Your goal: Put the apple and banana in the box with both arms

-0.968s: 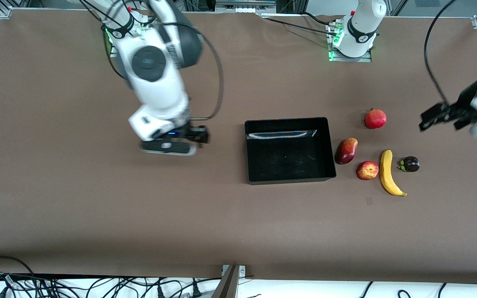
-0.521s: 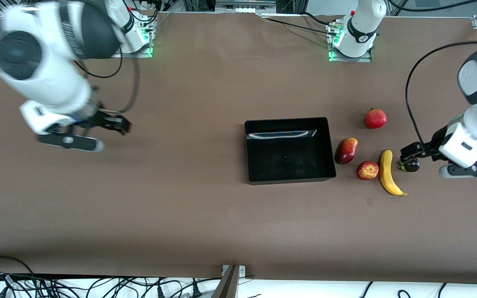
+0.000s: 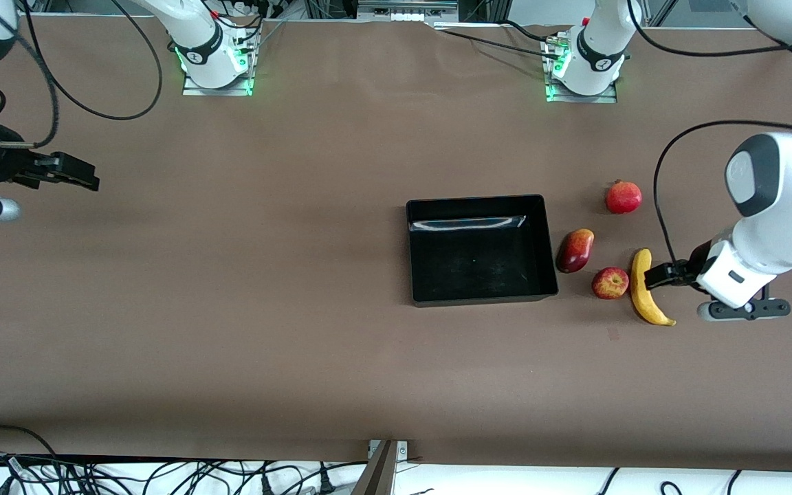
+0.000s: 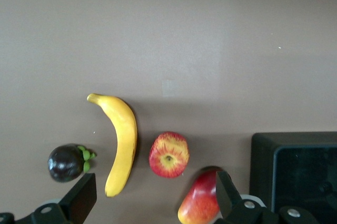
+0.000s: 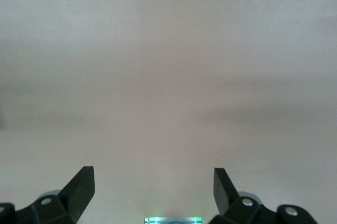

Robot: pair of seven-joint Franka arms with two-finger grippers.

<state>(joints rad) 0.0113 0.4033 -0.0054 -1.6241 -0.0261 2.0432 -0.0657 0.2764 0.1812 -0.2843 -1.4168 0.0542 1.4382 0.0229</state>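
- Your left gripper (image 3: 652, 276) is hanging fingers apart over the banana (image 3: 642, 287); the apple (image 3: 610, 282) is lying just past it, toward the box (image 3: 480, 300).
- Your right gripper (image 3: 83, 177) is moving away, fingers spread, over bare table (image 3: 231, 330), well apart from the fruit.

The box (image 3: 482, 249) sits on the counter (image 3: 300, 309). Toward the left arm's end lie 2 fruits beside it: the mango (image 3: 575, 250), then the apple (image 3: 610, 282) nearer the front camera. The banana (image 3: 641, 297) lies just beside the apple. The pomegranate (image 3: 623, 197) lies farther from the camera.
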